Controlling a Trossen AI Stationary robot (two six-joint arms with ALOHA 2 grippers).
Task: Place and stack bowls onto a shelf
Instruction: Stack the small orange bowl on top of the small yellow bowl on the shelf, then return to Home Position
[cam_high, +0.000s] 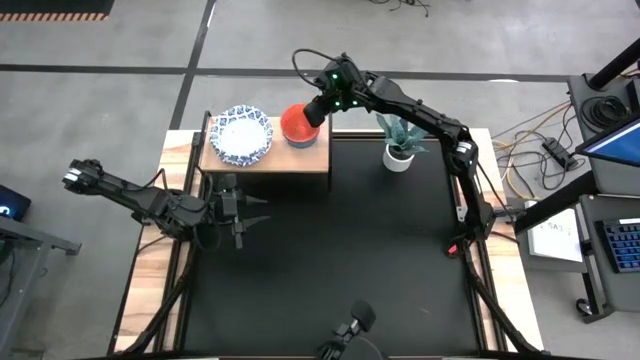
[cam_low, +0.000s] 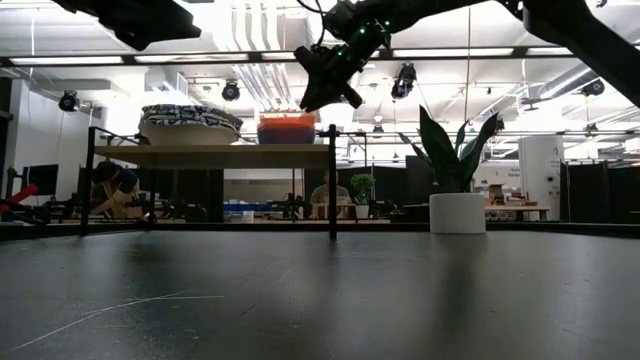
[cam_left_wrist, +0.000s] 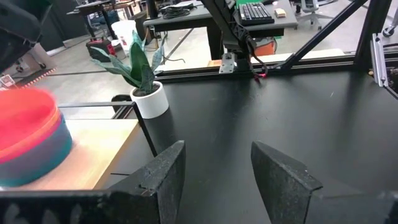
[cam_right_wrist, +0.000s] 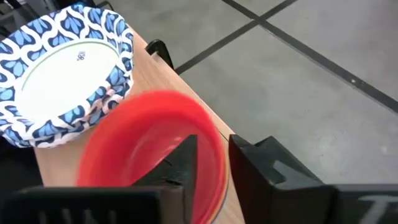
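The shelf stands at the table's far left, its wood top on thin dark legs. On it a stack of blue-and-white patterned bowls sits left of a stack of plain bowls with the red bowl on top and a blue one under it. In the low view the patterned bowls and the red bowl both rest on the shelf. My right gripper is at the red bowl's right rim. My left gripper waits open, near the table's left edge, in front of the shelf. My right gripper has the red bowl's rim between its two fingers, one finger inside the bowl and one outside. It comes slanting down from the far right. The bowl sits level on top of the plain stack on the shelf.
A white pot with a green plant stands on the table just right of the shelf, under my right arm. The black table in front of the shelf and plant lies open. The shelf's right front leg is a thin dark post.
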